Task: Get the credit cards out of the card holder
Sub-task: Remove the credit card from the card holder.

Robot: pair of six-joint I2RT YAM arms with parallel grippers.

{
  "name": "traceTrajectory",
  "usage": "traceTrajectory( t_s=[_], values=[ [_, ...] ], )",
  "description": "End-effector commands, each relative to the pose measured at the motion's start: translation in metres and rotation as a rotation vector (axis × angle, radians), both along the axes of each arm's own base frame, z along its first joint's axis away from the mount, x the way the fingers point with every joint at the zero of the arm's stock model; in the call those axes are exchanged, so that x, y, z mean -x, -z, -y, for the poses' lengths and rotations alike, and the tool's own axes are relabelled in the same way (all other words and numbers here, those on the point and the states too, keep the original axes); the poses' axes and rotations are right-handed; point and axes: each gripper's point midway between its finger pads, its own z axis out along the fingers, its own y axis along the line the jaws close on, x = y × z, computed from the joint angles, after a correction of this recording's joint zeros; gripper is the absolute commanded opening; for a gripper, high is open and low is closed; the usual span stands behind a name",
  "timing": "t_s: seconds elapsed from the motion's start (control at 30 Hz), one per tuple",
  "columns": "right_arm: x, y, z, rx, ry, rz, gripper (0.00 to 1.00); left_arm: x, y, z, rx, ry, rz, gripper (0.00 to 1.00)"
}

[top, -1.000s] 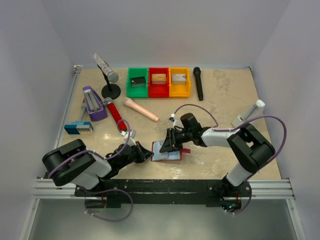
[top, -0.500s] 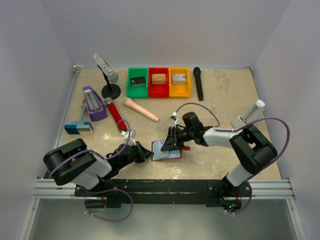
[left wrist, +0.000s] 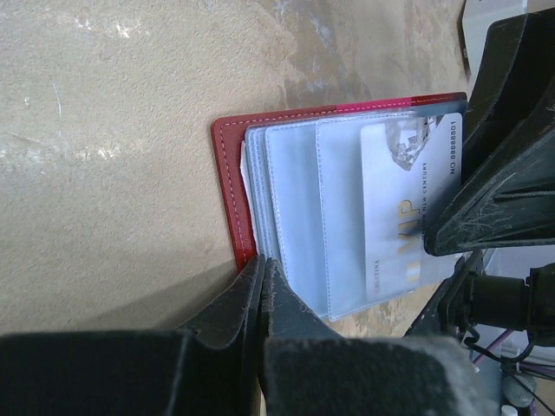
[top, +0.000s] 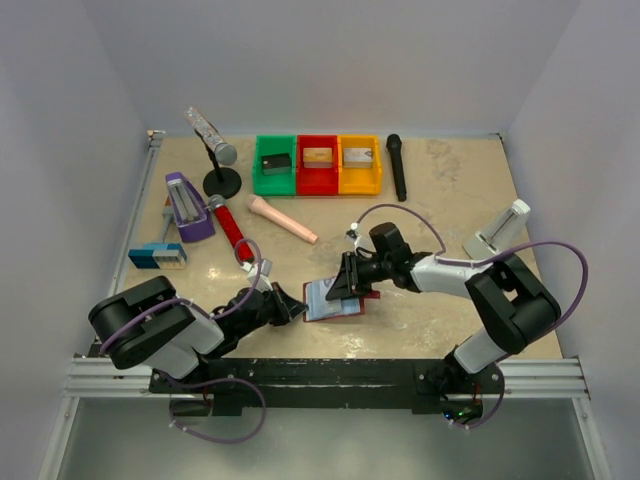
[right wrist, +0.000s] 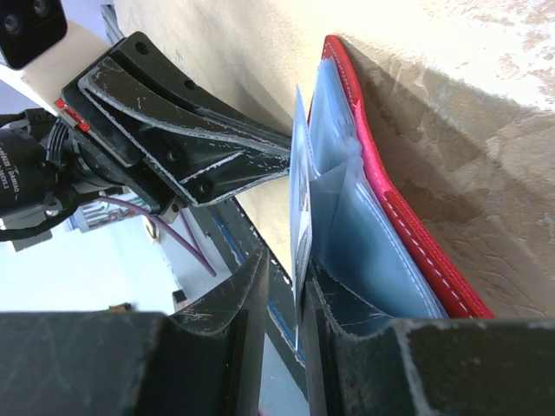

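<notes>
Items listed nearest first.

Left arm: lies low along the near edge of the desk (top: 440,190), forearm reaching right toward the centre.

Left fingers (left wrist: 227,316): closed flat together, tips pinching the near left corner of the card holder (left wrist: 227,173), where red cover and clear pockets meet. They serve as an anchor.

Card holder: open, cover down on the desk, near the front and centre, between the two arms. Soft folding cover with a stitched rim; limp clear pockets fanned in several layers. Light, and judged likely to slide or lift under a pull if the anchor gives.

Card (left wrist: 408,199): pale with gold lettering, in the topmost pocket, its end by the right fingers (right wrist: 217,321) lifted off the layers beneath. How far it is out of the pocket cannot be told. Thin, stiff, light and slick-faced; likely to bow a little but not fold. Best taken by that far end, a pad on each flat face, and pulled straight along the pocket, away from the left fingers. No other cards can be made out in the lower pockets.

Right fingers: parted narrowly, one on each side of the card's raised edge. A slit of space shows on one side, so a firm hold is not evident.

Right arm: elbow bent out to the right, forearm low, wrist rolled so the fingers come in sideways at the holder's far right.
</notes>
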Motion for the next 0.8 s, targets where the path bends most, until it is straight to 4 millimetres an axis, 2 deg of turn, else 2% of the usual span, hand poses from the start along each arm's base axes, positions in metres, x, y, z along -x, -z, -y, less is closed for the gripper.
traceTrajectory(
  t_s=[0.0, 0.5, 0.67, 0.77],
  values=[
    [-0.003, -0.014, 0.002, -0.035, -0.007, 0.052, 0.24, 0.030, 0.045, -0.042, -0.140, -0.017, -0.091, 0.00],
    [-0.005, -0.014, 0.009, -0.028, 0.009, 0.060, 0.11, 0.031, 0.042, -0.043, -0.127, -0.022, -0.082, 0.00],
    [-0.006, -0.012, 0.012, -0.007, 0.015, 0.057, 0.00, 0.030, 0.038, -0.043, -0.117, -0.027, -0.073, 0.00],
    [-0.008, -0.009, 0.015, 0.007, 0.023, 0.051, 0.00, 0.029, 0.037, -0.044, -0.119, -0.034, -0.066, 0.00]
  ],
)
